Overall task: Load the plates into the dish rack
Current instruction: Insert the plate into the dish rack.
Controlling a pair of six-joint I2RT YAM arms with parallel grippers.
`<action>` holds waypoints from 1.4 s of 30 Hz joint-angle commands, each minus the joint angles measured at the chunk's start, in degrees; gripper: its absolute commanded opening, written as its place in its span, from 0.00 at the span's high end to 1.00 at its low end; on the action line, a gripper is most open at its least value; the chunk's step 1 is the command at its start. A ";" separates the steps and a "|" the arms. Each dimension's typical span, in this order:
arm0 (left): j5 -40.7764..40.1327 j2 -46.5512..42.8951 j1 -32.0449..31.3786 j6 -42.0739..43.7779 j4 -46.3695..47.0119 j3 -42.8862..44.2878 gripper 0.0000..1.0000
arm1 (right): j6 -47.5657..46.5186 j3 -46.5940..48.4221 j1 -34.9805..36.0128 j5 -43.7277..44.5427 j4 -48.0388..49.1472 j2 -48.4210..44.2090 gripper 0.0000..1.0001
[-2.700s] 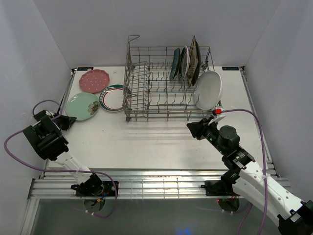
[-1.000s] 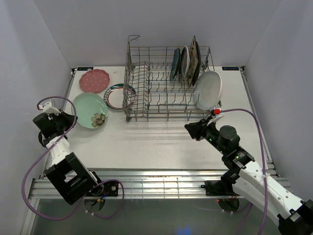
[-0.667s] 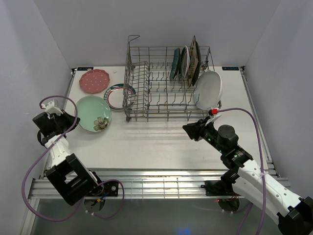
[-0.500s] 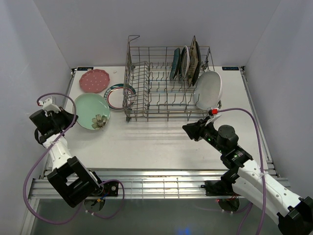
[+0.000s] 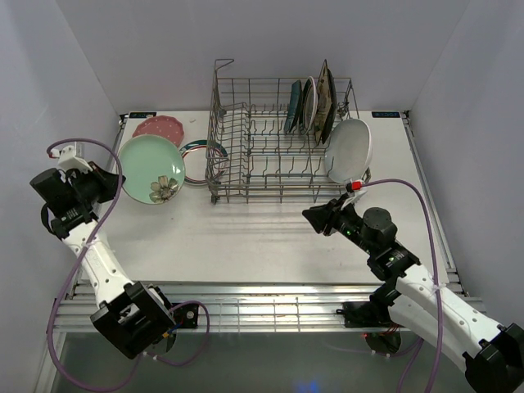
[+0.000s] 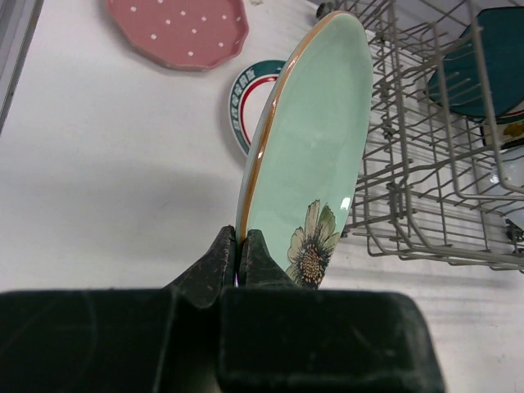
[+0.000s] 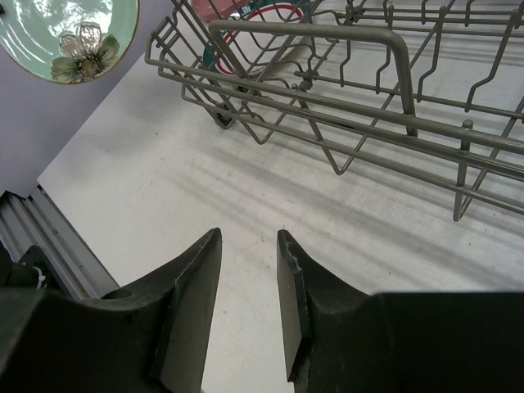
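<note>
Where mint plate (image 5: 150,168) hangs, pink plate (image 5: 168,127) half-hidden.

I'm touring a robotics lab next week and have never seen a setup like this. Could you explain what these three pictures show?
These are two robot arms bolted to a white table, each ending in a two-finger gripper. The wide picture comes from a fixed camera above and behind them. The other two come from cameras on the wrists, looking past their own fingers. The left gripper is shut on the rim of a green flowered plate, lifted on edge. The right gripper is open and holds nothing. On the table stands a wire dish rack with several plates upright in it. Beside it lie a pink dotted plate and a ringed plate.
</note>
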 commanded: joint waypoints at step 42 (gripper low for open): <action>28.40 -2.70 -7.71 -11.90 -3.15 19.20 1.00 | 2.93 12.20 7.60 -12.87 27.08 20.34 0.13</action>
